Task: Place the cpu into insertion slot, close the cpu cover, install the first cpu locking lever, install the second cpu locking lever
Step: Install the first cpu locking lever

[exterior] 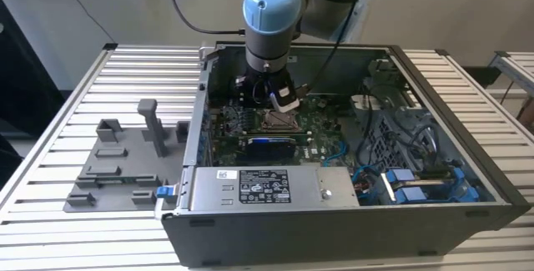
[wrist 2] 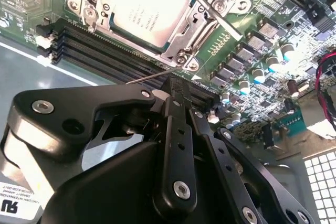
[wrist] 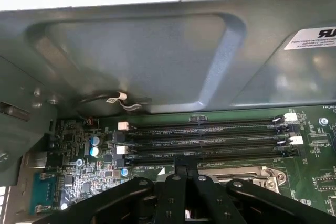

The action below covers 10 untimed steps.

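Cpu [wrist 2: 142,9] is sitting flat in the insertion slot [exterior: 276,119] on the green circuit board [wrist 2: 265,80], inside the open computer case [exterior: 451,214] that is resting on the slatted tabletop [exterior: 142,71]. The cpu cover [wrist 2: 203,23] is lying down over it, its metal frame edging the chip's pale top in the second wrist view.

The tool [wrist 2: 176,83] is hovering low just beside the socket, over the memory slots [wrist: 210,140], with its fingers drawn together into a narrow tip. A thin locking lever [wrist 2: 149,76] is running right past that tip, and the fingers are not pinching it, at most only touching it.

By my judgement, the lever work is the step in hand. Doing it well is calling for a push that is following the lever's own arc, down and then sideways under its catch, with the tip bearing on the bare wire and not on the cover or nearby board parts. Being thin and springy, the wire is likely to slip off, so slow, steady pressure is mattering most.
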Each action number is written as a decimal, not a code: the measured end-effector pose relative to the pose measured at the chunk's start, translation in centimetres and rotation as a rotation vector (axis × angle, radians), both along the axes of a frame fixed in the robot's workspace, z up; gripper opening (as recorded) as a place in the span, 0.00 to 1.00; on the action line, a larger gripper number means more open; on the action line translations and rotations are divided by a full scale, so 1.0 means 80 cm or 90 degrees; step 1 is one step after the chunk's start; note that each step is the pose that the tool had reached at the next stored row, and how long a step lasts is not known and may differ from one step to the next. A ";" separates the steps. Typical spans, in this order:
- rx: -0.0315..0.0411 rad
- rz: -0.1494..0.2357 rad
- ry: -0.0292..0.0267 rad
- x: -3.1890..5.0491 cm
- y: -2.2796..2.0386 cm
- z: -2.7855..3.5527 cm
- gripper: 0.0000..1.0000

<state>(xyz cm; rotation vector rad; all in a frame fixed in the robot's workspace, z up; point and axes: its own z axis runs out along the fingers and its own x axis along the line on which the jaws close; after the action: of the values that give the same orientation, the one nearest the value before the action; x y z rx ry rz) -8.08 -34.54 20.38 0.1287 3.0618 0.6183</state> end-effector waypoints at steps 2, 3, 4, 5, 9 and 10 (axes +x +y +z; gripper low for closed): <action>0.0002 0.000 -0.0003 0.000 0.0001 -0.0009 0.11; 0.0002 0.000 -0.0003 0.000 0.0001 -0.0014 0.11; 0.0001 0.000 -0.0003 0.000 0.0000 -0.0018 0.11; 0.0001 0.000 -0.0003 0.000 0.0000 -0.0023 0.11; 0.0001 0.000 -0.0003 0.001 0.0000 -0.0040 0.11; 0.0000 0.000 -0.0003 0.001 0.0000 -0.0044 0.11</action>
<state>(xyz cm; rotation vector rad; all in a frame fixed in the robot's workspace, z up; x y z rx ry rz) -7.96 -34.54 20.02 0.1283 3.0614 0.6184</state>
